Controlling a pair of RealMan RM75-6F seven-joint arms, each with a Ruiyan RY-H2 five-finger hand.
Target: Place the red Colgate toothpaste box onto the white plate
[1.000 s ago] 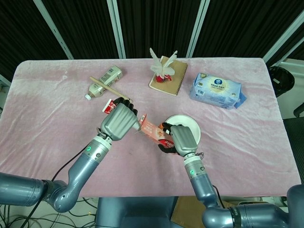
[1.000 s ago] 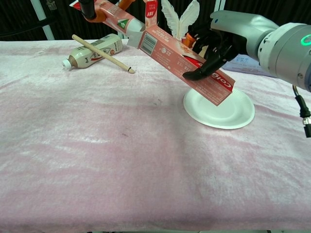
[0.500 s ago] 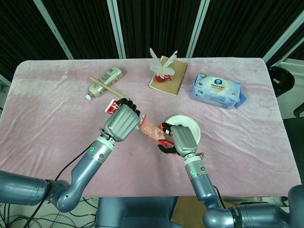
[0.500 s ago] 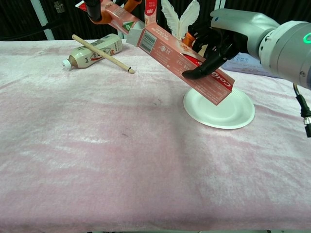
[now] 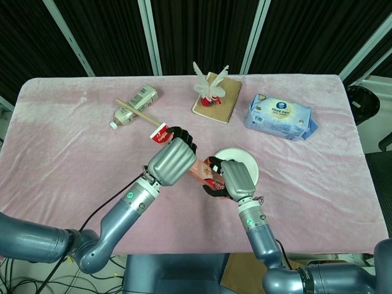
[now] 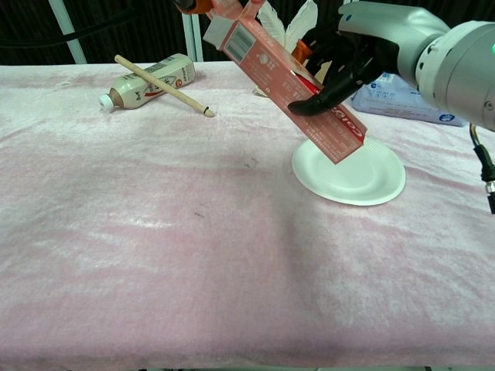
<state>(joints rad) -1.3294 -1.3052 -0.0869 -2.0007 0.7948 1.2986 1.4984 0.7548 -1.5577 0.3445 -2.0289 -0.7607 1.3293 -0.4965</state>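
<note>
The red Colgate toothpaste box (image 6: 288, 86) hangs tilted in the air, its lower end just over the left rim of the white plate (image 6: 363, 179). My right hand (image 6: 362, 45) grips the lower half of the box from behind. My left hand (image 5: 173, 160) holds the upper end, whose flap (image 5: 160, 133) sticks out past the fingers. In the head view only a short piece of the box (image 5: 204, 172) shows between my left hand and my right hand (image 5: 231, 179), and the right hand hides part of the plate (image 5: 246, 162). In the chest view the left hand is almost cut off at the top edge.
A plastic bottle (image 5: 136, 105) with a wooden stick (image 6: 164, 85) across it lies at the back left. A brown notebook (image 5: 223, 103) with a white feather ornament (image 5: 210, 82) sits at the back centre. A blue wipes pack (image 5: 280, 116) lies at the back right.
My left hand has moved right, towards the plate, and swung the box's upper end with it, so the box stands steeper. The right hand has barely moved.
</note>
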